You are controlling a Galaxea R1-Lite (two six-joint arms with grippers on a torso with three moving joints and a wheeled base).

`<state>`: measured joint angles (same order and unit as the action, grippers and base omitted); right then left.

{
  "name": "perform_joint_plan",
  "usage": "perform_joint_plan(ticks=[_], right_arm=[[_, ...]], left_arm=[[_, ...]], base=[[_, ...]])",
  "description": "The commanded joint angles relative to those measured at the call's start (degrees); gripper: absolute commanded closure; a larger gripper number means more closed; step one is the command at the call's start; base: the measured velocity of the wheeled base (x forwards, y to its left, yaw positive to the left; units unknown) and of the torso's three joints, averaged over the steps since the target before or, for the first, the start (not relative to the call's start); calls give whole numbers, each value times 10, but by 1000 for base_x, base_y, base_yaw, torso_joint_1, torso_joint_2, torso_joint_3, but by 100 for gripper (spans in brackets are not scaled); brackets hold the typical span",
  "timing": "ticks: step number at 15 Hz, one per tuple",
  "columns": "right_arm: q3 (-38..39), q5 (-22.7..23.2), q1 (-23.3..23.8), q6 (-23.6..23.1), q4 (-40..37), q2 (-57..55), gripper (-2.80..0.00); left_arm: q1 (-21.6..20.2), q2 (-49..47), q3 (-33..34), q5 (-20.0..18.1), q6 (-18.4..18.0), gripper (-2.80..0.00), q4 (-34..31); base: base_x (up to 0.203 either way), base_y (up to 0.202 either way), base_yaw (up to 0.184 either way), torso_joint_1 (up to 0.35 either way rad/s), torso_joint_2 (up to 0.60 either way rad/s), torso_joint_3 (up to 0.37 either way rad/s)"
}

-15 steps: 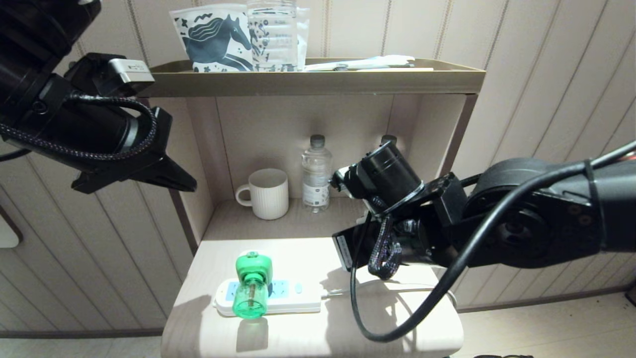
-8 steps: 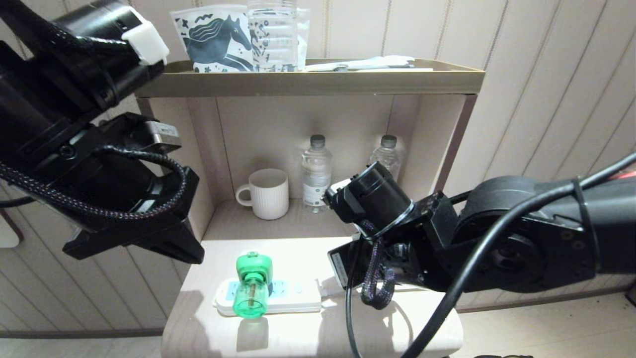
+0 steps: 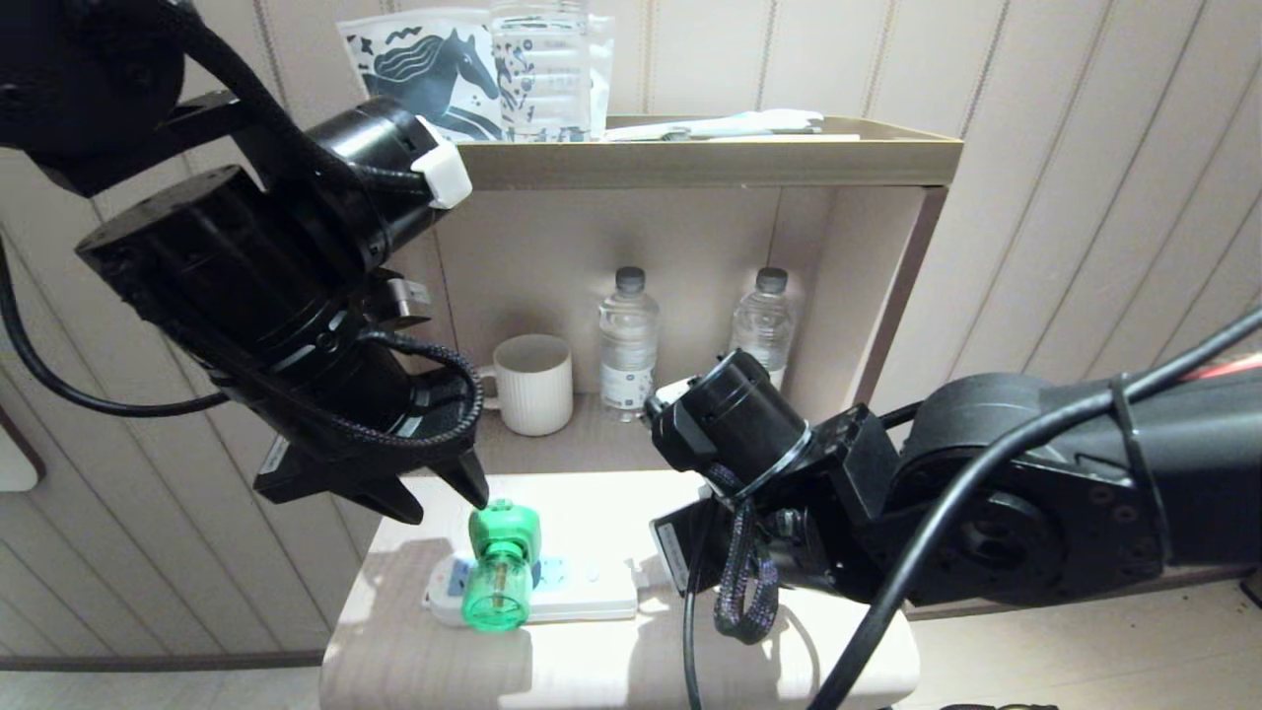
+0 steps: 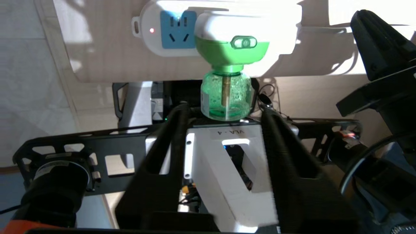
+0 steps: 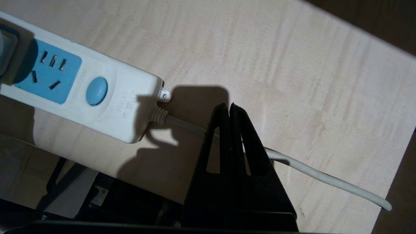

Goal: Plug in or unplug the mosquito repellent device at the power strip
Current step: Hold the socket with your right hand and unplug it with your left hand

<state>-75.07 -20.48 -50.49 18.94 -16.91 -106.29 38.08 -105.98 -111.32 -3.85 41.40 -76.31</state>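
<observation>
The mosquito repellent device (image 3: 501,564) sits plugged into the power strip (image 3: 582,590), which lies flat on the pale wooden surface (image 3: 611,661) below a shelf alcove; its green head is seated over a middle socket and its translucent bottle (image 4: 226,97) projects past the strip's near edge. One blue socket (image 4: 178,30) beside the head is free, with a small red light next to it. The left pincer (image 3: 442,501) hangs just above and to the left of the device, fingers (image 4: 169,136) parted and empty, the bottle lying between them in the left wrist view but not yet touched. The right pincer (image 5: 230,109) is clenched, tips together, poised over the white cord (image 5: 292,164) just beyond the strip's button (image 5: 97,91) end; whether it touches the surface cannot be told.

Judged step: approach for unplugging. To do it well, the left pincer should likely close on the rigid green head rather than the bottle, then pull straight along the prongs' axis. The right pincer would best press the strip down, since a light strip may lift with the plug. Tilting risks jamming the prongs.
</observation>
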Motion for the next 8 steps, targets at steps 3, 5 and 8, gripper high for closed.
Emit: perform_joint_plan(ticks=[3,5,8], right_arm=[[10,-1,-4,3,-1,0,0],[10,-2,-3,4,0,1,0],[12,-3,-3,5,-1,4,0]], left_arm=[[13,-25,0,11,3,-280,6],[19,-42,0,11,6,-280,15],[28,-57,0,11,8,-280,29]], base=[[0,0,0,0,0,0],[0,0,0,0,0,0],[0,0,0,0,0,0]])
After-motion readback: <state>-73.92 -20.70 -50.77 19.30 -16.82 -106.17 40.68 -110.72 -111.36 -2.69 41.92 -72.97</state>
